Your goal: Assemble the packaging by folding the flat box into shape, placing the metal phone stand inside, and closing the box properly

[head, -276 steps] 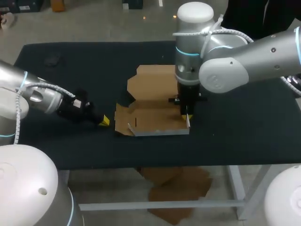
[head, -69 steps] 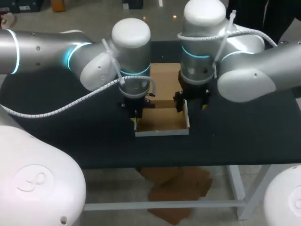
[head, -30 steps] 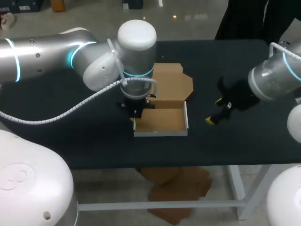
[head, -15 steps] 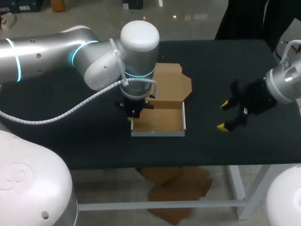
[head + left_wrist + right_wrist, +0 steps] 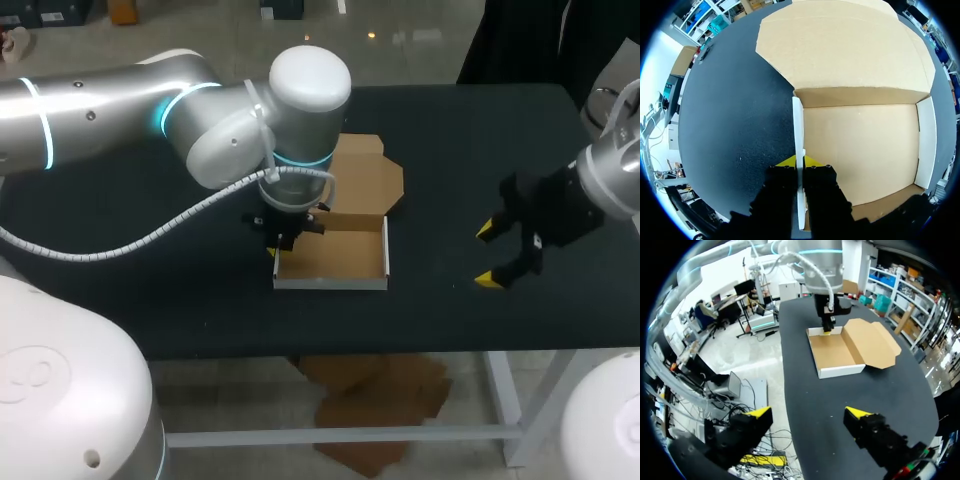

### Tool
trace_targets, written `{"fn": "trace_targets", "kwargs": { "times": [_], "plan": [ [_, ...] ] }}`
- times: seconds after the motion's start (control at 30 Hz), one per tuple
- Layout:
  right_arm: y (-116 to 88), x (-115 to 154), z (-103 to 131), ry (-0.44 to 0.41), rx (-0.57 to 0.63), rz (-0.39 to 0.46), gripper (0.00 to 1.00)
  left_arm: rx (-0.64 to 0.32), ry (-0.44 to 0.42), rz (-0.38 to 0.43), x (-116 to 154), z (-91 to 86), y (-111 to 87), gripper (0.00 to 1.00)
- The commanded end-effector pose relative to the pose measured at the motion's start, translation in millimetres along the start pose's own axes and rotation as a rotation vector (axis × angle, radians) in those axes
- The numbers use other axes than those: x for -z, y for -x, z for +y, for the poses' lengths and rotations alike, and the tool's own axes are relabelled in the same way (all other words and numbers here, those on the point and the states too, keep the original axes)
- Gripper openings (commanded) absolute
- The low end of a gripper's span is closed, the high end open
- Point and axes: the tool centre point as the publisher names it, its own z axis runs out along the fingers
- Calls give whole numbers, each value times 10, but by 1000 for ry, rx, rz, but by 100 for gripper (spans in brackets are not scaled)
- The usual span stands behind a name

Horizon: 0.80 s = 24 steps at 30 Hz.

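Observation:
The brown cardboard box [image 5: 331,257] stands folded into an open tray with white walls, its lid [image 5: 367,181] lying flat behind it. My left gripper [image 5: 277,247] comes down from above and is shut on the box's left wall [image 5: 798,145], one yellow tip on each side of it. The box floor [image 5: 860,150] is bare and the lid [image 5: 850,45] spreads out beyond it. My right gripper [image 5: 487,256] hangs open well to the right of the box with nothing between its fingers. From it I see the box [image 5: 832,352] and my left gripper [image 5: 827,329] ahead. A small dark object, likely the phone stand, lies near the table's back left corner.
The table [image 5: 450,170] is covered in black cloth. Its front edge runs a short way in front of the box. Bare cloth lies between the box and my right gripper.
My right arm has drawn away to the right and a little toward the front edge, fingers now open. My left gripper has slid the box slightly to the left.

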Motion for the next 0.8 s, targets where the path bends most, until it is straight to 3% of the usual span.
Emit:
{"fn": "trace_targets", "kwargs": {
  "times": [0.03,0.3,0.47,0.8],
  "plan": [
    [24,24,1,2,1,17,100,-10,5,-67,-13,-23,-58,0],
    [24,24,1,2,1,17,100,-22,25,-166,-53,-44,-15,0],
    [24,24,1,2,1,17,100,-21,25,-177,-61,-49,22,0],
    [24,24,1,2,1,17,100,40,3,31,69,18,76,0]
  ]
}}
